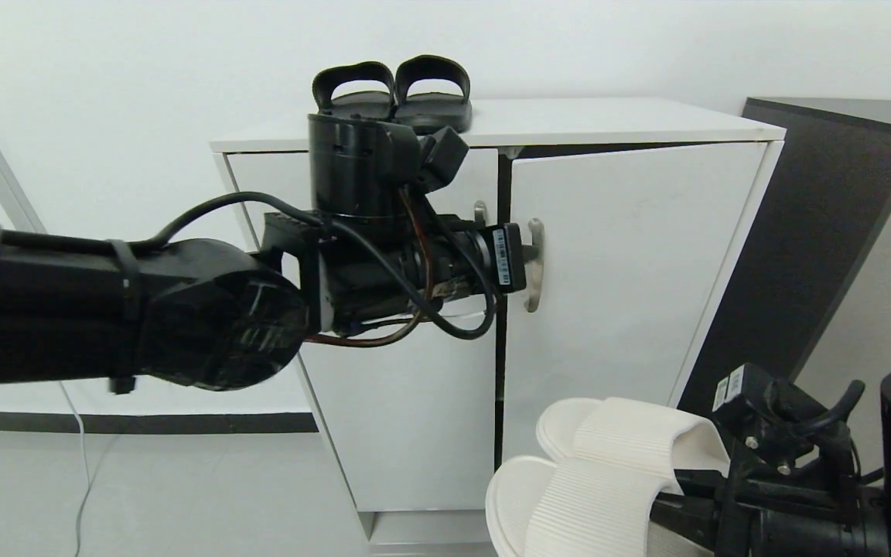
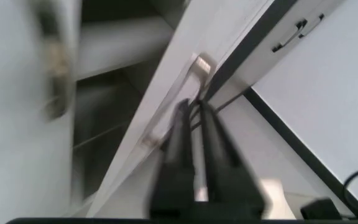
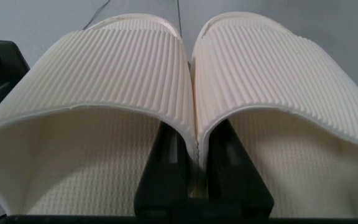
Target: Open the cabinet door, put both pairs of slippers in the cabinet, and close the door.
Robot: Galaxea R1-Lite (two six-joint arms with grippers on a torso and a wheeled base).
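The left hand (image 1: 527, 257) is shut near the handle (image 1: 534, 298) of the cabinet's (image 1: 608, 120) right door (image 1: 616, 309), which stands a crack ajar, apparently ready to be pulled wider. Low and well apart from it, the right hand (image 1: 685, 495) pinches the white slippers (image 1: 600, 472) together by their inner straps, so both travel as one. The black slippers (image 1: 393, 93) sit on the cabinet top, above the left hand.

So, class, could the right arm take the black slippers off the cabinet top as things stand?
Probably not: the right gripper is shut on the white slippers, low before the cabinet, well below the black slippers.
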